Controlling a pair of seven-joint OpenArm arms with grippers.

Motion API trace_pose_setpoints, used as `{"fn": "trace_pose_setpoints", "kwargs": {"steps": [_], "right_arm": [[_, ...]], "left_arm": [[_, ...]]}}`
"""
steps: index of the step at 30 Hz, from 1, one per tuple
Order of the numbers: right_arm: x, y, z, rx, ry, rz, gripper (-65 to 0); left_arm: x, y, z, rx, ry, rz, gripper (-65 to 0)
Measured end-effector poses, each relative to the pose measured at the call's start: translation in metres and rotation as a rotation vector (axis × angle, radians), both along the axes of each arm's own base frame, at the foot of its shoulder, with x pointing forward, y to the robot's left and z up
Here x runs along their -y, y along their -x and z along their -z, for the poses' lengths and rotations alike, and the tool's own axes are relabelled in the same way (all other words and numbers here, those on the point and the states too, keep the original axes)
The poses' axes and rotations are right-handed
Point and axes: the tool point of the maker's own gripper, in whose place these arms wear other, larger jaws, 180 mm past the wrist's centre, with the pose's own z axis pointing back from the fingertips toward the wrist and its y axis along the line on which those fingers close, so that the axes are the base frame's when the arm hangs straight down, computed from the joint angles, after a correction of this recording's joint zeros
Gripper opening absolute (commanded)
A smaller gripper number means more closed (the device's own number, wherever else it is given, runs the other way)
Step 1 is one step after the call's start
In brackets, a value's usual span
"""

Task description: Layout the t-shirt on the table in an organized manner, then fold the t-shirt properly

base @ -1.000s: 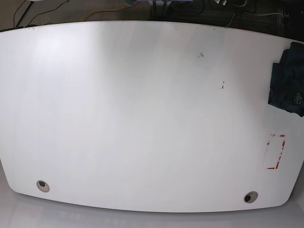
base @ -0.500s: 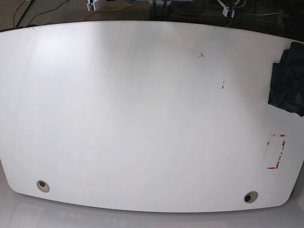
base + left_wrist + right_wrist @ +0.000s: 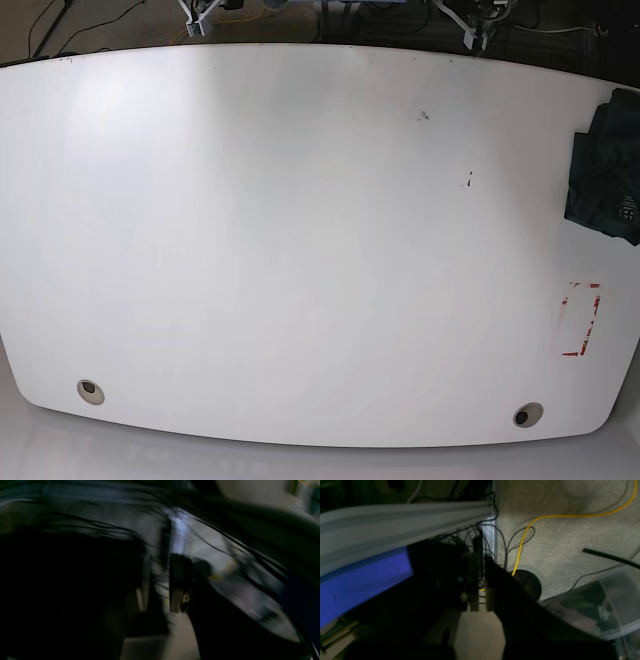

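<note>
The t-shirt (image 3: 607,165) lies in a crumpled dark heap at the right edge of the white table (image 3: 300,250), its neck label (image 3: 626,212) facing up. Both grippers are beyond the table's far edge, far from the shirt. Only the tip of my right gripper (image 3: 195,16) shows at the top left and that of my left gripper (image 3: 470,24) at the top right. In the right wrist view the right gripper (image 3: 481,590) is shut and empty over carpet. The blurred left wrist view shows the left gripper (image 3: 160,582) with a narrow gap between its fingers and nothing held.
A red tape rectangle (image 3: 582,320) marks the table's right front. Two grommet holes (image 3: 90,391) (image 3: 526,415) sit near the front edge, and dark specks (image 3: 467,181) lie right of centre. On the floor behind are a yellow cable (image 3: 527,530), black wires and a clear plastic bag (image 3: 595,605).
Both gripper tips have come into the base view at the table's far edge, further in than half a second ago. The t-shirt has not moved.
</note>
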Motion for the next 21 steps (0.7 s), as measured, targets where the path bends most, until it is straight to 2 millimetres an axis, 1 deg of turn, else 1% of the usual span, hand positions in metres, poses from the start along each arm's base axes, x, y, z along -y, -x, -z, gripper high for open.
{"fn": "trace_pose_setpoints", "kwargs": {"steps": [3,7,9,15,21], "right_arm": [[0.000,-0.002,0.001,0.001,0.008,-0.001,-61.7],[0.002,-0.001,0.002,-0.002,0.017,-0.003,-61.7],[0.001,0.000,0.002,-0.005,0.015,-0.003,-61.7],[-0.009,0.002,0.003,-0.009,0.002,-0.001,-61.7],[-0.013,0.000,0.003,-0.007,-0.004,0.001,-61.7]], "left_arm": [[0.005,-0.001,0.001,-0.002,-0.001,0.044,-53.2],[0.015,0.003,0.003,-0.021,0.000,0.091,-53.2],[0.016,0.006,0.005,-0.044,-0.014,0.114,-53.2],[0.010,0.001,0.007,-0.062,-0.071,0.145,-53.2],[0.014,-0.001,0.007,-0.056,-0.068,0.145,-53.2]]}}
